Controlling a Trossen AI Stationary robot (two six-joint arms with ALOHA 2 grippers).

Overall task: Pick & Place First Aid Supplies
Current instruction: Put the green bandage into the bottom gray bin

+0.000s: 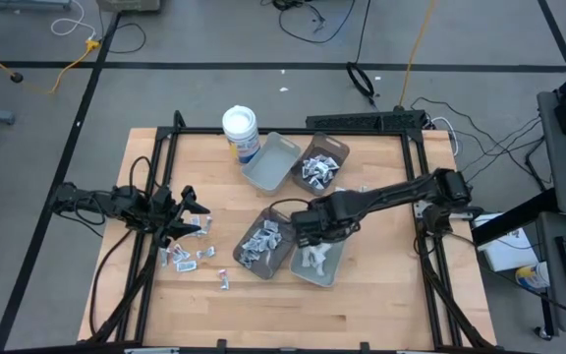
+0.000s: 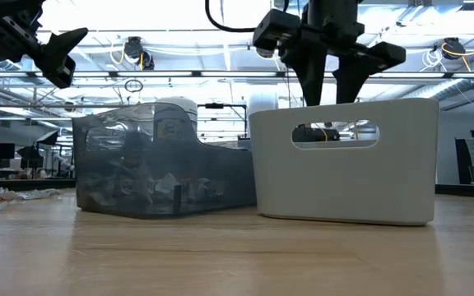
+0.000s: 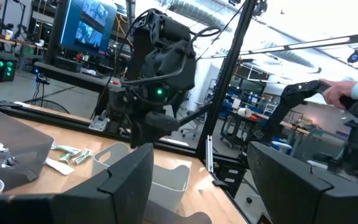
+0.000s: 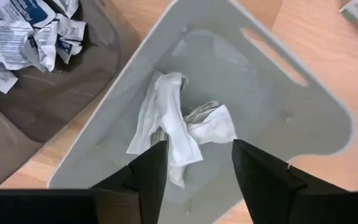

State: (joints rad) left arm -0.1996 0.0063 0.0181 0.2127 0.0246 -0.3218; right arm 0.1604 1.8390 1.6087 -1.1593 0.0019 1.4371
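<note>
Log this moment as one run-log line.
right gripper: open, above grey tray | white packets: in tray | left gripper: open, waiting by loose packets

Four trays sit mid-table, with your loose packets off to the left.

You have two trays (image 1: 281, 162) upper centre beside the tub (image 1: 241, 128), two more (image 1: 293, 251) lower centre; the right gripper (image 1: 308, 234) hangs over the lower-right one, the left gripper (image 1: 187, 211) above the scattered packets (image 1: 193, 254) at left.

Grey floor (image 1: 214, 39) is surrounding the wooden table (image 1: 263, 305), cables (image 1: 57, 69) trailing across it, ceiling lights (image 2: 220, 12) glaring overhead.
</note>
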